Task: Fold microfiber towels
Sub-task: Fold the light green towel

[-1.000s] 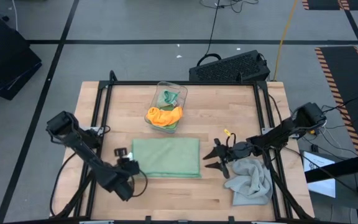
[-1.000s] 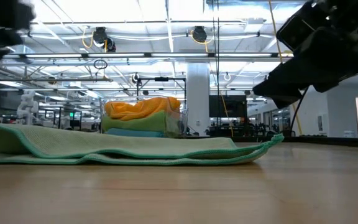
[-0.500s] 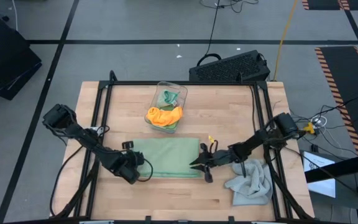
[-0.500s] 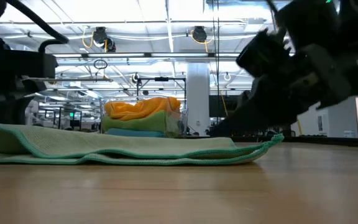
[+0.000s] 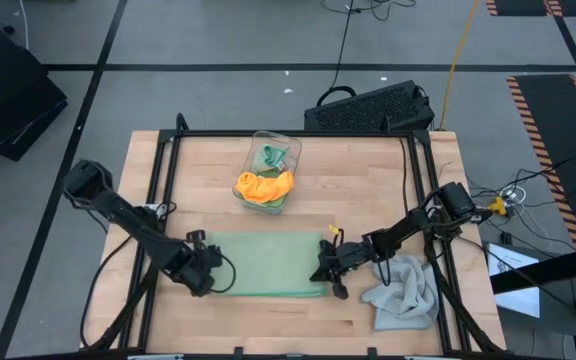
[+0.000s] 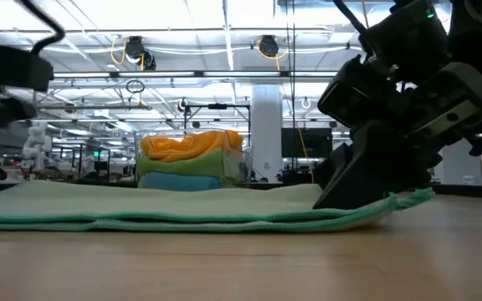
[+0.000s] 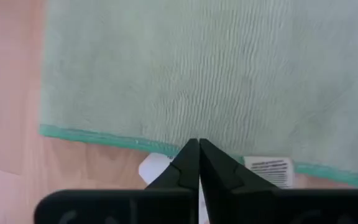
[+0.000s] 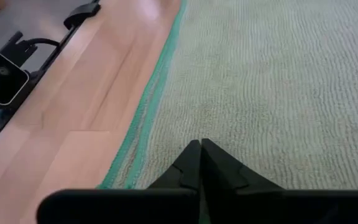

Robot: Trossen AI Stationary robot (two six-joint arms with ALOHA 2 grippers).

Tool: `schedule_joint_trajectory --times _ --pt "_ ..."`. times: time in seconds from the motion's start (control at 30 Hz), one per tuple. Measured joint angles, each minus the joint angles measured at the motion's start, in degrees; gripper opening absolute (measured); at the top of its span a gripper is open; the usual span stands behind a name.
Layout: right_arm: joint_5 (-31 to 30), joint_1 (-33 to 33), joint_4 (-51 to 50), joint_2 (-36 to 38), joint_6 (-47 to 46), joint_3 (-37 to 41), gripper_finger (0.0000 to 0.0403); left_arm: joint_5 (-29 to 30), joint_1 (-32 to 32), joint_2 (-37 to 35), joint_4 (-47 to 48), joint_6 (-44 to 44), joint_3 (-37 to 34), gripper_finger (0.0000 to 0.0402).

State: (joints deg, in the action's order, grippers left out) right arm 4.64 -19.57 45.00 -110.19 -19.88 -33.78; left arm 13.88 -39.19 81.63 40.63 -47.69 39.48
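Both grippers, left [image 5: 211,272] and right [image 5: 325,272], pinch the sage towel's [image 5: 268,263] opposite ends, first fold done; grey towel [image 5: 402,292] at four o'clock waits unfolded.

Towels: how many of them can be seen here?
5, maybe more hidden in the bin. Sage towel flat mid-table; grey towel crumpled by the right edge; orange, green and blue towels in the bin.

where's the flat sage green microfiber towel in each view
High view: flat sage green microfiber towel at table centre, between both grippers.
Low view: a low band across the left and middle.
Left wrist view: fills the upper picture.
Right wrist view: fills the right.
Shared landmark: its darker green edge.
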Motion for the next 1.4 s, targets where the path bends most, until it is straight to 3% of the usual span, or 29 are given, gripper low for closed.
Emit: schedule_joint_trajectory --times 0.13,0.33,0.57,0.7,0.83,0.97,1.2,1.33,1.4 --pt "0.0 -0.04 0.66 -0.06 -0.02 0.02 0.0001 2.16 -0.31 -3.08 -1.83 -1.27 0.62 0.0013" --pt "0.3 -0.04 -0.1 2.86 0.72 0.32 0.0001 13.47 -0.95 -4.7 -2.55 -1.61 1.22 0.0005" --pt "0.01 0.11 -5.3 12.64 5.16 1.53 0.0012 21.81 -0.14 -4.71 0.38 -7.13 1.22 0.0078" --pt "-0.35 0.09 -12.43 19.14 5.99 3.2 0.0035 18.22 2.75 -4.73 1.52 -12.58 -0.77 0.0135" --pt "-6.27 -0.07 -17.94 25.26 5.67 5.54 0.0061 12.76 3.51 -4.69 -2.96 -16.37 -5.16 0.017" --pt "-9.01 -0.07 -16.04 27.78 5.59 7.64 0.0081 11.6 3.01 -4.69 -5.3 -19.0 -6.56 0.0176" --pt "-11.85 -2.16 -7.93 25.7 5.94 8.35 0.0098 12.76 3.1 -5.79 0.08 -19.86 -2.48 0.0177" --pt "-16.7 -2.77 -6.1 24.03 8.34 7.26 0.0107 11.66 5.79 -8.8 7.28 -23.55 -2.42 0.0178" --pt "-16.9 -2.52 -5.91 23.87 10.5 6.35 0.0111 9.32 7.61 -10.78 6.11 -22.29 -2.59 0.0182"
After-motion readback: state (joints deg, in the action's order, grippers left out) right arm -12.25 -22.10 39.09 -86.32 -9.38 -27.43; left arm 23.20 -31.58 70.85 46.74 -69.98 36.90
